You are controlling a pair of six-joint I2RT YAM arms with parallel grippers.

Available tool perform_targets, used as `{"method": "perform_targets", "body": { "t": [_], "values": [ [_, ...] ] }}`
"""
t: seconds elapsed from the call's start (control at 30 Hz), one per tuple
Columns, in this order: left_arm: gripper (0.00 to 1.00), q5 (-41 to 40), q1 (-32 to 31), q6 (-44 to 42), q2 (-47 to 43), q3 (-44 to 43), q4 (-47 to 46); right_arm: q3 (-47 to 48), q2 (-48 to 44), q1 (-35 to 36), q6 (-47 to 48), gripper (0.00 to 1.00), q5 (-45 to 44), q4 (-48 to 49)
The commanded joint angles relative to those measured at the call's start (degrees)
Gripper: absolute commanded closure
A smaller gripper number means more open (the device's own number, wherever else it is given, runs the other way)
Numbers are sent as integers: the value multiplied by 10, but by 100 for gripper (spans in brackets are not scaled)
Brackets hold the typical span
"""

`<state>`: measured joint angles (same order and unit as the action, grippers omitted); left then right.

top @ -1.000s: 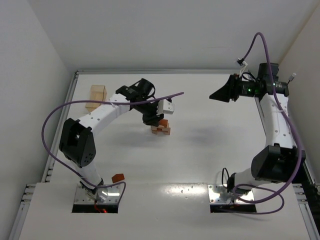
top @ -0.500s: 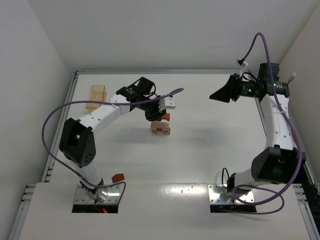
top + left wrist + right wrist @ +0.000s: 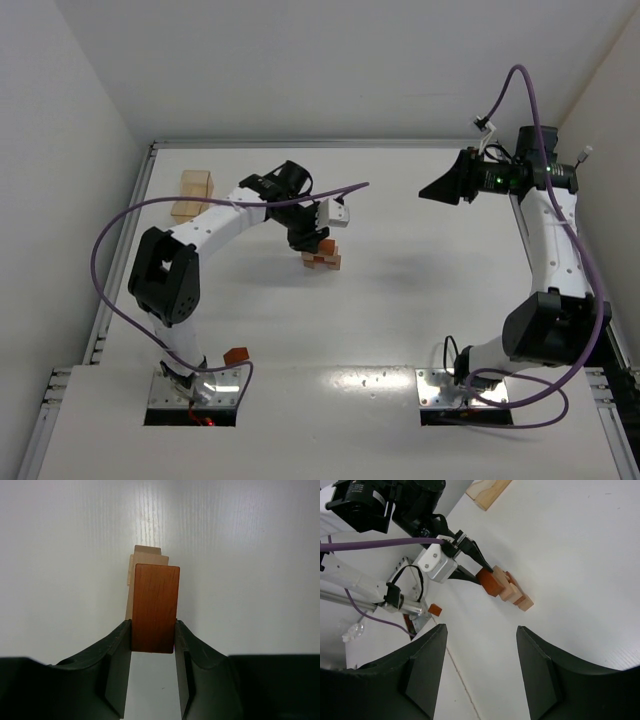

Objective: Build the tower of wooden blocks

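My left hand (image 3: 152, 626) was clamped on the reddish block (image 3: 155, 607), and I needed it squared over the tower (image 3: 147, 555) before letting go.

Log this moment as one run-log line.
left gripper: shut on reddish block, at stack | right gripper: open, empty, apart from stack

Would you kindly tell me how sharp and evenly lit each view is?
Top external: soft even light, faint shadow right of the block stack. Left wrist: reddish block crisp in the left pincer, pale blocks behind softer. Right wrist: wide-angle curving, right pincer dark.
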<state>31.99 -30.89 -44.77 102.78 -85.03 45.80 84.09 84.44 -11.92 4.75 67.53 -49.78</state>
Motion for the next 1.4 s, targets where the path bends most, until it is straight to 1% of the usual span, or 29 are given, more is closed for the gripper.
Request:
{"method": "perform_targets", "body": {
  "t": [0.0,0.57,0.7,1.37],
  "values": [
    [89,18,10,-13,3,-23,4,5,5,0,13,46,16,14],
    [89,28,21,-18,21,-44,4,5,11,0,-3,46,22,25],
    [89,33,21,-23,21,-44,10,5,16,0,-13,46,22,37],
    [89,33,21,-34,31,-34,15,5,16,5,-13,46,22,37]
  ]
}}
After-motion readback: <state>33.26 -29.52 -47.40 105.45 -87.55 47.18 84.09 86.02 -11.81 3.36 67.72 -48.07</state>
